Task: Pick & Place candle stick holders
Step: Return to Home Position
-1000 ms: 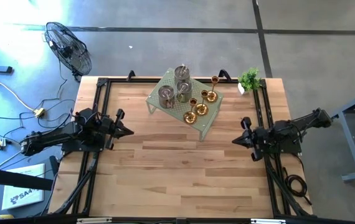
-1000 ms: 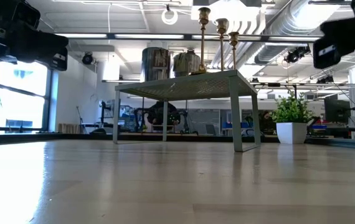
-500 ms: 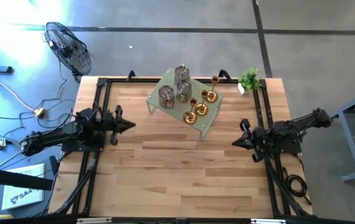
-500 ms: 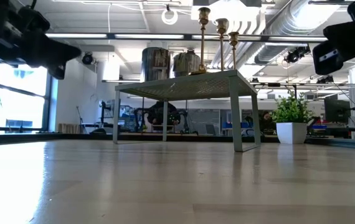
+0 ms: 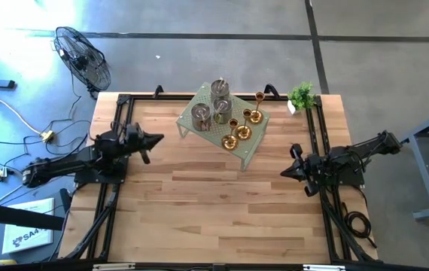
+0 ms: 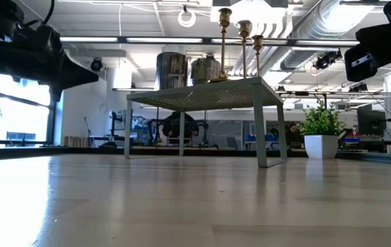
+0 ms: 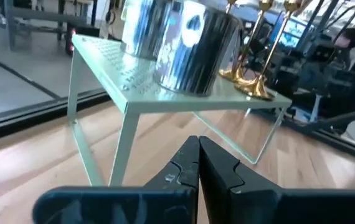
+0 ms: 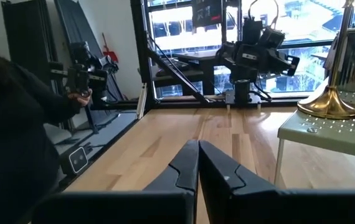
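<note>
Several candle stick holders stand on a pale green perforated rack (image 5: 248, 150) at the table's far middle: squat grey-silver cups (image 5: 201, 114) toward its left, shiny gold stemmed ones (image 5: 235, 135) toward its right. They also show in the low view (image 6: 173, 70) and the left wrist view (image 7: 193, 46). My left gripper (image 5: 160, 138) is shut and empty, hovering left of the rack and pointing at it. My right gripper (image 5: 284, 172) is shut and empty, at the table's right side.
A small green potted plant (image 5: 301, 95) stands at the table's far right corner. Black frame rails (image 5: 120, 113) run along the table's left, right and far edges. Bare wood (image 5: 214, 203) fills the table's middle and near part. A person shows beyond the table in the right wrist view (image 8: 15, 118).
My left gripper has moved toward the table's far edge and right, toward the rack, turning to point at it. My right arm has kept still.
</note>
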`<control>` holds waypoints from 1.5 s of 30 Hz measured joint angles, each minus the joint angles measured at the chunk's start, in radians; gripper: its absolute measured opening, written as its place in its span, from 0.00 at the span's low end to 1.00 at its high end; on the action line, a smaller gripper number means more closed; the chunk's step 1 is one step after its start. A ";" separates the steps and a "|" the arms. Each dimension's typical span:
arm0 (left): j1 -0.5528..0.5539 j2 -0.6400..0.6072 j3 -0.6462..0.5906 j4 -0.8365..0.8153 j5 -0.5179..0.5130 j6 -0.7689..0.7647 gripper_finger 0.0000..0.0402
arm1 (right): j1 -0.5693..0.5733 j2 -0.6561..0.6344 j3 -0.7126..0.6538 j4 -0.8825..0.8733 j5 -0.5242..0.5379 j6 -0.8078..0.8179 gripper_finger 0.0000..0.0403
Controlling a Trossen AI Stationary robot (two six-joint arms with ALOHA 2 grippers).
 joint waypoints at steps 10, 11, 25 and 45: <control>0.000 0.066 0.000 -0.018 0.136 -0.008 0.00 | 0.000 0.000 0.000 0.000 0.000 -0.007 0.02; 0.000 0.066 0.000 -0.018 0.139 -0.008 0.00 | 0.000 0.000 0.000 0.000 0.000 -0.007 0.02; -0.013 -0.025 0.000 -0.012 0.135 -0.008 0.00 | 0.000 0.001 0.000 0.001 0.000 -0.008 0.01; -0.013 -0.065 0.000 -0.015 0.138 -0.008 0.00 | 0.000 0.001 -0.001 0.001 0.000 -0.008 0.01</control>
